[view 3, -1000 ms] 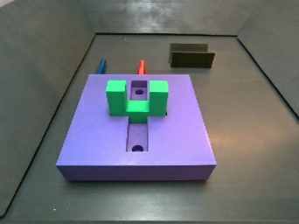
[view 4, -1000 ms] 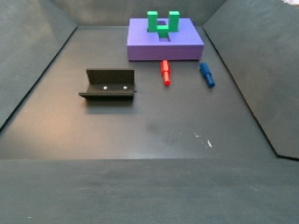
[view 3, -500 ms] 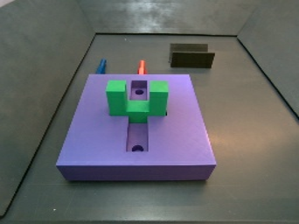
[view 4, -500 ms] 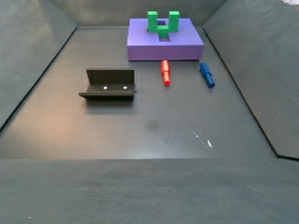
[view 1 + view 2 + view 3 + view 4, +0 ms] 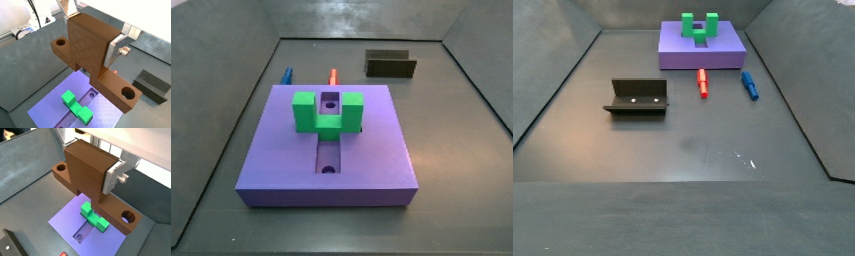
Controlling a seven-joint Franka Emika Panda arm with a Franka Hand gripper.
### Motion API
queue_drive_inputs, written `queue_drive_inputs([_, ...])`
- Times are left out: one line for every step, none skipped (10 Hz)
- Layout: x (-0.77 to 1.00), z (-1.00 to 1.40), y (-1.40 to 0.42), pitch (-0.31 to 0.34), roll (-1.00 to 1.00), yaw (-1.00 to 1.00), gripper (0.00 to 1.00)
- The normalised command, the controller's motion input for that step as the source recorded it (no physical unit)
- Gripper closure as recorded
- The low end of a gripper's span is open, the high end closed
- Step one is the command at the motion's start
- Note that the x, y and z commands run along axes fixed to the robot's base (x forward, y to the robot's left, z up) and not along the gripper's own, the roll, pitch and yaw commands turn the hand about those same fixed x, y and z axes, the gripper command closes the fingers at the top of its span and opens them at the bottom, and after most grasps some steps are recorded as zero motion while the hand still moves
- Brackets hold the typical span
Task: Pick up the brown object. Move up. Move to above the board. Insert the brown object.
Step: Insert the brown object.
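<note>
Gripping the brown block [image 5: 107,82] firmly between its plates, the gripper [image 5: 88,46] hangs high above the board [image 5: 48,114]; one silver finger [image 5: 115,50] presses flat against the block's long bar, while the opposite finger is hidden behind the wood. Both wrist views show the block carried clear of everything, its long bar hanging over the purple surface and its side arms spread out level. Neither side view shows the gripper or the block (both sit above what those cameras cover), and compared with a moment ago nothing on the floor has shifted. That suggests the pick-up and lift are done and the arm is at or near the spot above the board, with the insertion not yet begun. Counting: one brown block, one board [image 5: 278,150] with one central slot, one green U-shaped block [image 5: 327,112] standing on it astride the slot, one fixture [image 5: 639,97] well apart on the floor, one red stick [image 5: 702,82] and one blue stick [image 5: 748,84] just beside the board.
</note>
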Motion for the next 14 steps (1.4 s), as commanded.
queue_drive_inputs([-0.10, -0.18, 0.00, -0.066, -0.12, -0.21, 1.00])
queue_drive_inputs([-0.30, -0.21, 0.00, -0.171, -0.26, -0.49, 1.00])
queue_drive_inputs([-0.30, -0.21, -0.02, -0.207, -0.29, -0.73, 1.00])
queue_drive_inputs([-0.16, -0.17, -0.05, -0.206, -0.23, -0.84, 1.00])
queue_drive_inputs([-0.01, -0.11, -0.05, -0.140, -0.16, -0.94, 1.00])
queue_drive_inputs([0.00, -0.11, -0.05, -0.139, -0.16, -0.95, 1.00])
queue_drive_inputs([-0.02, -0.12, -0.07, -0.177, -0.18, -0.93, 1.00])
queue_drive_inputs([0.00, -0.09, -0.05, -0.156, -0.15, -0.98, 1.00])
queue_drive_inputs([0.00, -0.12, -0.05, -0.130, -0.12, -1.00, 1.00])
queue_drive_inputs([0.00, -0.33, 0.00, -0.096, -0.02, -1.00, 1.00])
queue_drive_inputs([0.00, -0.32, 0.00, -0.003, 0.00, -1.00, 1.00])
queue_drive_inputs([0.00, -0.33, 0.00, 0.000, 0.00, -1.00, 1.00])
queue_drive_inputs([0.00, -0.27, 0.00, 0.000, 0.00, -1.00, 1.00])
queue_drive_inputs([0.00, -0.22, 0.00, 0.000, 0.00, -1.00, 1.00])
